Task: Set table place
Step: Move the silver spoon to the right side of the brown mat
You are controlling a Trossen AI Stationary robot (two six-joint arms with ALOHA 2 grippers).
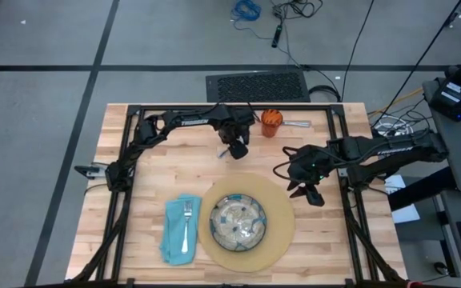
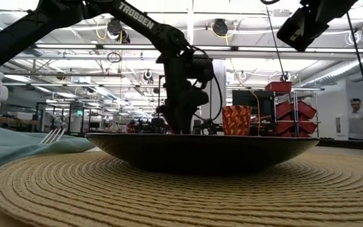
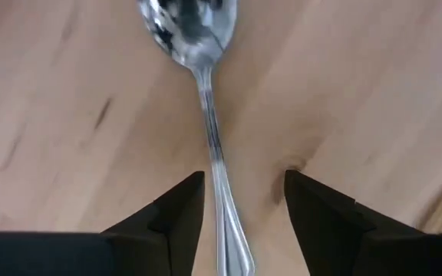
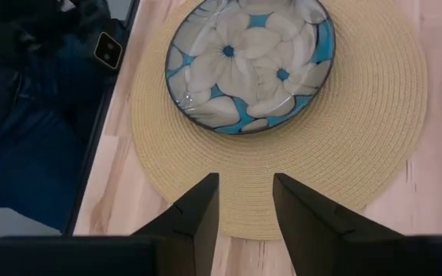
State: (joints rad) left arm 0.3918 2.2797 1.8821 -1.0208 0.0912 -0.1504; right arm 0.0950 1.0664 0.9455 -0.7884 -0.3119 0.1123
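Woven tan placemat (image 1: pixel 246 244) lies near the front edge of the tabletop (image 1: pixel 158 168), and I see the flower-patterned plate (image 1: pixel 237 222) sitting on it, a little left of the mat's centre. Just left of the mat is the teal napkin (image 1: pixel 175 234), with the fork (image 1: pixel 186 224) lying on top of it. Toward the back of the tabletop stands the orange cup (image 1: pixel 271 122), with another piece of silver cutlery (image 1: pixel 297 123) lying just to its right; I cannot tell which piece it is.

My left gripper (image 1: pixel 236 150) is down at the tabletop behind the placemat, left of the cup. In the left wrist view the spoon (image 3: pixel 206 100) lies flat on the wood with its handle running between the jaws, which stand apart on either side of it, not touching it.

My right gripper (image 1: pixel 310 192) hangs above the tabletop just off the right rim of the placemat. Its jaws are parted and hold nothing; the right wrist view looks past them down onto mat and plate.
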